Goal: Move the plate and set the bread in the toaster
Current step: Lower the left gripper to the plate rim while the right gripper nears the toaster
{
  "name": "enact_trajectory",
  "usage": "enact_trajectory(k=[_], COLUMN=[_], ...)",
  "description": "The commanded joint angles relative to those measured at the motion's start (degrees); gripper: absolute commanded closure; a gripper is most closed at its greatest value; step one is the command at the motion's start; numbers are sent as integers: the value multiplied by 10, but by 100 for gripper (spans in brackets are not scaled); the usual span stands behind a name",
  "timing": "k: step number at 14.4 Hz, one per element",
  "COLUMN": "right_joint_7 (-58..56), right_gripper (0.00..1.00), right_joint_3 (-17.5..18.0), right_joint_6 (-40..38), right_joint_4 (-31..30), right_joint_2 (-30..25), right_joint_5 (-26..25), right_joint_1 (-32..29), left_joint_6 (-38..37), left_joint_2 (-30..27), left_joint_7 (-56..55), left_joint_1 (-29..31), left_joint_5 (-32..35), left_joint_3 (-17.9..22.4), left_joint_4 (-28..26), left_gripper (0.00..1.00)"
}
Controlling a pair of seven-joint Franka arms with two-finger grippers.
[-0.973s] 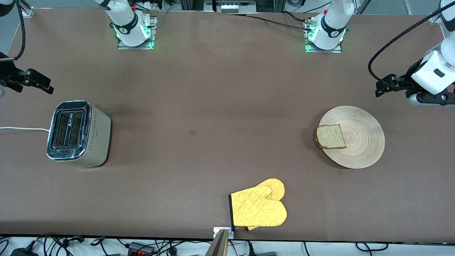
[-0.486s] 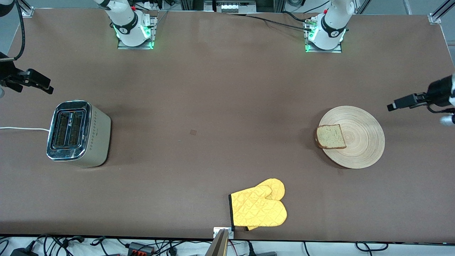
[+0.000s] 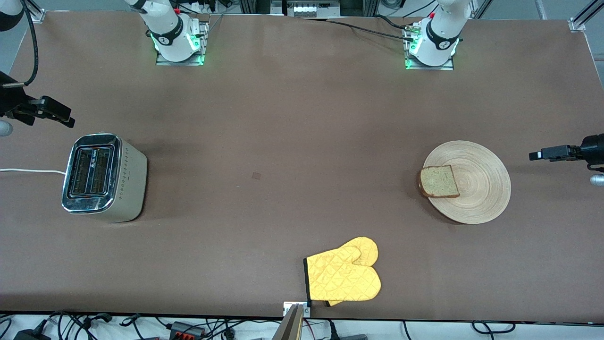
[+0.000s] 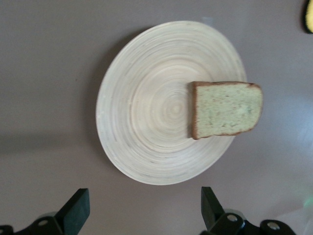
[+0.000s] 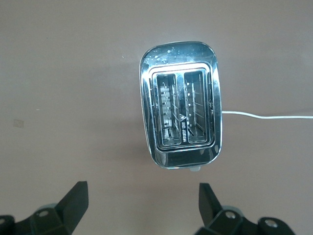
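Observation:
The round light-wood plate [image 3: 488, 191] lies toward the left arm's end of the table. The bread [image 3: 440, 182] rests on it, overhanging the rim on the side toward the toaster. The chrome-topped toaster [image 3: 101, 177] stands upright at the right arm's end, both slots empty [image 5: 180, 105]. My left gripper [image 3: 535, 155] hangs open over bare table just outside the plate's rim; its wrist view shows the plate [image 4: 142, 112] and bread [image 4: 225, 110] ahead of the gripper [image 4: 144, 215]. My right gripper [image 3: 66, 122] hangs open over the table beside the toaster, nothing between its fingers [image 5: 142, 205].
A yellow quilted oven mitt [image 3: 344, 276] lies near the table's front edge, midway along it; its tip shows in the left wrist view [image 4: 309, 14]. The toaster's white cord [image 3: 28, 170] runs off the table's end. The arm bases [image 3: 177, 40] stand along the back edge.
The left arm has swung down and outward over the last second; its gripper now points at the plate's rim from the table's end. The right gripper has shifted only slightly.

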Motion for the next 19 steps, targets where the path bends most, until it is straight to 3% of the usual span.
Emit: enact_trajectory(k=[1, 6, 16, 19], right_joint_7=[2, 1, 2, 2], right_gripper=[0, 0, 0, 0], right_joint_3=[1, 1, 2, 2], right_joint_6=[-2, -2, 1, 3], right_joint_4=[1, 2, 4, 6], right_joint_2=[-1, -1, 10, 12], right_joint_5=[-1, -1, 0, -1], right_joint_1=[-3, -2, -1, 0], left_joint_6=[1, 25, 25, 27], left_joint_2=[65, 141, 190, 195], left_joint_7=[21, 101, 131, 143], left_joint_1=[23, 27, 31, 30], left_joint_5=[-16, -39, -80, -84], left_joint_3=[-8, -10, -13, -12], left_joint_4=[28, 52, 62, 62], left_gripper=[0, 0, 3, 16])
